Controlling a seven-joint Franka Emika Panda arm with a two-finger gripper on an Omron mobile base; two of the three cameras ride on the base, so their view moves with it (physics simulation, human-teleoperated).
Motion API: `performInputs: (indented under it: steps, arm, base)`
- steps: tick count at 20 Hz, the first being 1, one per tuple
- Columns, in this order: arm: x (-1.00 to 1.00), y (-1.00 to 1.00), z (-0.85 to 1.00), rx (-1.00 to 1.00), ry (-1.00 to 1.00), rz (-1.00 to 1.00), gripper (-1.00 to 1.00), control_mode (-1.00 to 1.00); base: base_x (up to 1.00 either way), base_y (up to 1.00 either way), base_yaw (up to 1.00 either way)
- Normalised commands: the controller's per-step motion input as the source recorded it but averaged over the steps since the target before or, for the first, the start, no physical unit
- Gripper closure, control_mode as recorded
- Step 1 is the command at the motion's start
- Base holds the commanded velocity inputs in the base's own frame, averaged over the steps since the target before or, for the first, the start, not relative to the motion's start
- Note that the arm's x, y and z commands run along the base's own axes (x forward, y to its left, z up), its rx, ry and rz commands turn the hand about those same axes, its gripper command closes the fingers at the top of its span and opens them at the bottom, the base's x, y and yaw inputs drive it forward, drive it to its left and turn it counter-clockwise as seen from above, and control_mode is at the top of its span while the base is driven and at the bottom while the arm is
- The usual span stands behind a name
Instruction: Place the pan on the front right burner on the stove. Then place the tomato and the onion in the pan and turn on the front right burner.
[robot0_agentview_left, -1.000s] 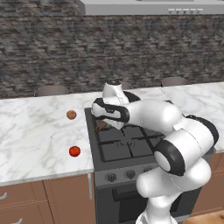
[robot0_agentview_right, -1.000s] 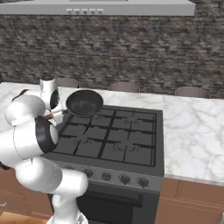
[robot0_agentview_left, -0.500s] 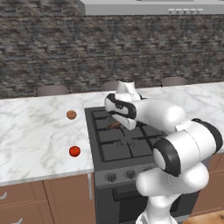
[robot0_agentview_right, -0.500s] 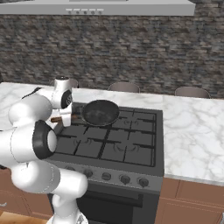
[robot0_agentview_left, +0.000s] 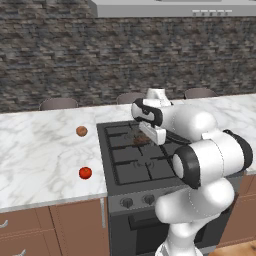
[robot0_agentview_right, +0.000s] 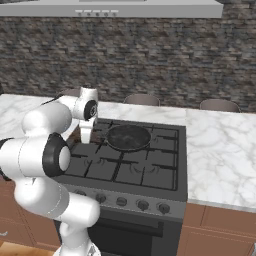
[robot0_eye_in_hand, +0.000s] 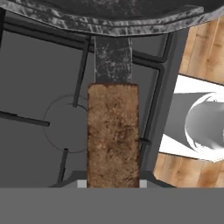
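Note:
My gripper (robot0_eye_in_hand: 112, 183) is shut on the pan's brown wooden handle (robot0_eye_in_hand: 113, 135). The black pan (robot0_agentview_right: 127, 137) hangs just over the stove (robot0_agentview_right: 95, 167), above its back middle grates, with the gripper (robot0_agentview_right: 87, 141) at its left. The pan's dark rim (robot0_eye_in_hand: 113, 22) crosses the top of the hand view. The front right burner (robot0_agentview_right: 160, 176) is bare. In the left base view the arm covers most of the pan, leaving a bit of handle (robot0_agentview_left: 141, 140) below the gripper (robot0_agentview_left: 150, 134). The tomato (robot0_agentview_left: 85, 173) and the onion (robot0_agentview_left: 81, 131) lie on the counter left of the stove.
White marble counter (robot0_agentview_left: 40, 155) runs on both sides of the stove, with a dark stone wall behind. Round knobs (robot0_agentview_right: 121, 201) line the grey front panel. Chair backs (robot0_agentview_right: 142, 99) rise beyond the counter. A range hood (robot0_agentview_right: 150, 7) hangs overhead.
The gripper has carried the pan to the right, from the stove's left edge to over its back middle. Tomato and onion have stayed put.

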Motion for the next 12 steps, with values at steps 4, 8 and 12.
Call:
performInputs:
  steps: [4, 8, 12]
  arm:
    - [0.00, -0.35, 0.00, -0.04, 0.06, -0.19, 1.00, -1.00]
    - [0.00, -0.31, -0.03, 0.00, 0.00, -0.16, 1.00, -1.00]
    - [0.00, -0.26, -0.13, 0.00, 0.00, -0.10, 1.00, -1.00]
  base:
    - [0.00, 0.00, 0.00]
    - [0.00, 0.00, 0.00]
    - [0.00, 0.00, 0.00]
